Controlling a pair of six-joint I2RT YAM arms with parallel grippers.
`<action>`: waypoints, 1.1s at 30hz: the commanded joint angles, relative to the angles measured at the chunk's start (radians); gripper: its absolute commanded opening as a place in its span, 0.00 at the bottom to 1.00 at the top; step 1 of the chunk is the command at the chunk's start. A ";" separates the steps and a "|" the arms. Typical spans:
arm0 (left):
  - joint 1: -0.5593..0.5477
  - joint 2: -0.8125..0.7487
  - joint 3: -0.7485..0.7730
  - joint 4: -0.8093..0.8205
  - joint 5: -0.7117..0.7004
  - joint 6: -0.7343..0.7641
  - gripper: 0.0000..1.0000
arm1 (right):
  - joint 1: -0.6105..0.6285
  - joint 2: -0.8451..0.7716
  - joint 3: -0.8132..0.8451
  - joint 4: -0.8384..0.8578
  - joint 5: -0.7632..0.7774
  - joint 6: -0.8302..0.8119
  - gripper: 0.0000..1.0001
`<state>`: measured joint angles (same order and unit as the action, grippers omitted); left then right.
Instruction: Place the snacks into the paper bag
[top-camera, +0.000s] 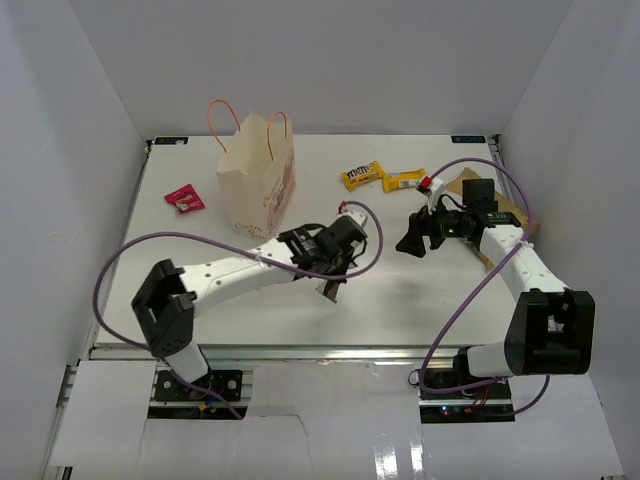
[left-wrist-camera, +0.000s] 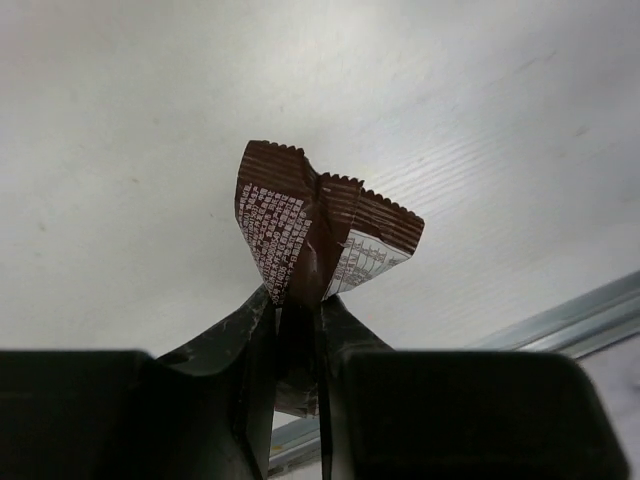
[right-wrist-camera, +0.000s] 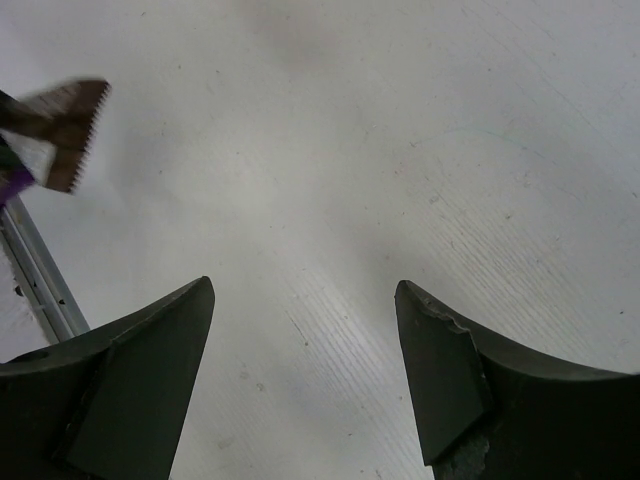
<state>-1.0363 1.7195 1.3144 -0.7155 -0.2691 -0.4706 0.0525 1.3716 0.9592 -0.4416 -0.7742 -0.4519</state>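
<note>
While its fingers were clamped tight on one end of the brown-and-white bar (left-wrist-camera: 320, 220), the left gripper (left-wrist-camera: 300, 315) kept the packet's crimped, folded wrapper sticking out past its tips over the white table (left-wrist-camera: 120, 150). Seen from overhead, the left arm reached toward the middle of the table, and its claw sat just in front of, and a little to the right of, the paper bag (top-camera: 255, 185). The bag stood upright toward the far left with its orange-pink handles up. A pink-red packet (top-camera: 184, 198) lay flat to the left of the bag, apart from it. Two yellow packets (top-camera: 360, 175) lay side by side near the far edge, to the right of the bag. The tan-brown pouch (top-camera: 455, 185) lay at the far right, partly hidden beneath the right arm. The right gripper (right-wrist-camera: 303, 290) hung nearby over bare table, jaws spread wide with nothing between them. The bar's serrated end showed at the upper left of the right wrist view.
</note>
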 joint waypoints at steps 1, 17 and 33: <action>0.094 -0.237 0.124 0.024 -0.079 -0.028 0.27 | -0.003 -0.011 0.035 0.023 -0.030 0.001 0.79; 0.712 -0.196 0.618 0.183 0.073 0.165 0.28 | -0.003 0.001 0.042 0.034 -0.056 -0.010 0.79; 0.788 -0.032 0.640 0.176 0.215 0.145 0.73 | 0.017 0.110 0.163 0.031 0.048 0.050 0.76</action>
<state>-0.2493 1.7515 1.9213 -0.5522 -0.0826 -0.3229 0.0570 1.4239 1.0367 -0.4305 -0.7704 -0.4404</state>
